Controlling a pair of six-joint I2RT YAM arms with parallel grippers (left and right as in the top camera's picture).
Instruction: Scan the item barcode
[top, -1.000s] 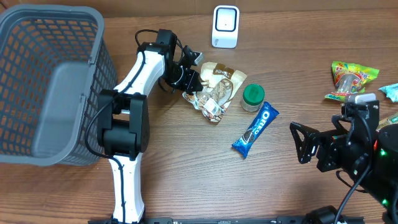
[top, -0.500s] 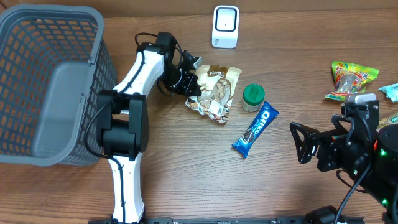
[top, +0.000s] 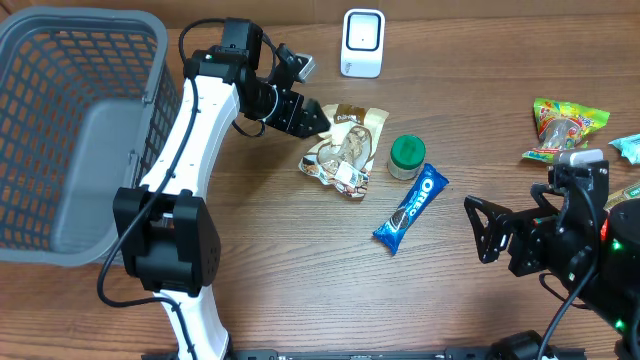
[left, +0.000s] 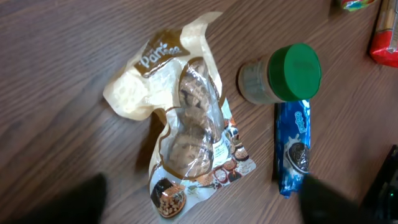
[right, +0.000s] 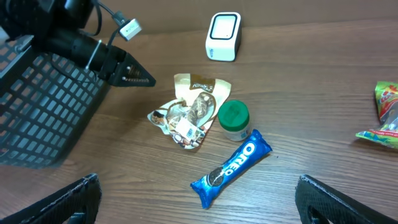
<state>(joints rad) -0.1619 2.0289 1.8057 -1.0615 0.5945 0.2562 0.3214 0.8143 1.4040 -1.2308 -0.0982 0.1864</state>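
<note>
A crumpled tan cookie bag (top: 345, 150) lies flat on the wooden table, seen close up in the left wrist view as the same cookie bag (left: 186, 124). My left gripper (top: 300, 110) hovers just left of it, open and empty; its dark fingers (left: 81, 199) blur the lower corners of that view. The white scanner (top: 362, 42) stands at the back. A green-lidded jar (top: 407, 155) and a blue Oreo pack (top: 410, 208) lie right of the bag. My right gripper (top: 488, 230) stands open and empty at the right, with the Oreo pack (right: 231, 167) ahead of it.
A grey mesh basket (top: 60, 130) fills the left side. Colourful candy packs (top: 568, 125) lie at the far right edge. A red packet (left: 385, 37) shows at the upper right of the left wrist view.
My left gripper has opened, let go of the cookie bag and pulled up and back to the left. The bag stays on the table. The right arm has not moved.
</note>
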